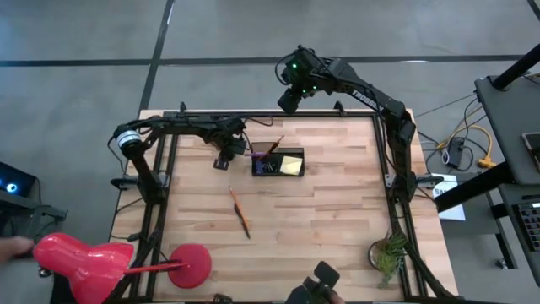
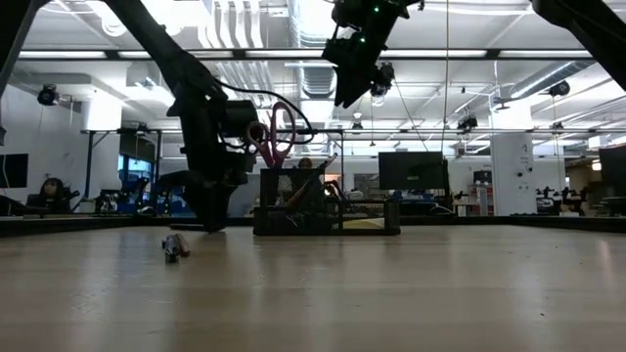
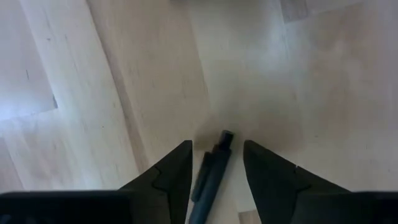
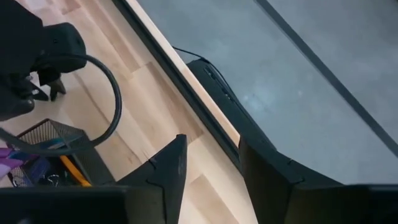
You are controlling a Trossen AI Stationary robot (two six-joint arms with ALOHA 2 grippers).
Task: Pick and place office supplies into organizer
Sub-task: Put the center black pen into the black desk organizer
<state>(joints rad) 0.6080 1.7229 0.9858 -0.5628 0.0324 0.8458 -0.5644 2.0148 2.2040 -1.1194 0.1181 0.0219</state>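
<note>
The black mesh organizer [image 1: 278, 162] stands at the far middle of the table, with a yellow sticky-note pad [image 1: 292, 165] in one section. Purple scissors handles [image 2: 279, 132] stick up out of it. An orange pencil [image 1: 239, 211] lies flat on the wood nearer the middle. My left gripper [image 1: 224, 159] is low over the table just left of the organizer and is open. A dark blue pen [image 3: 211, 171] lies on the wood between its fingers, apart from both. My right gripper [image 1: 291, 95] is raised over the far edge, open and holding nothing.
A black frame rail [image 1: 253, 116] runs along the far edge and down both sides. A pink-red object [image 1: 84, 257] and a red disc [image 1: 191, 263] sit at the near left corner. A small plant [image 1: 388, 253] is at the near right. Bare wood lies right of the organizer.
</note>
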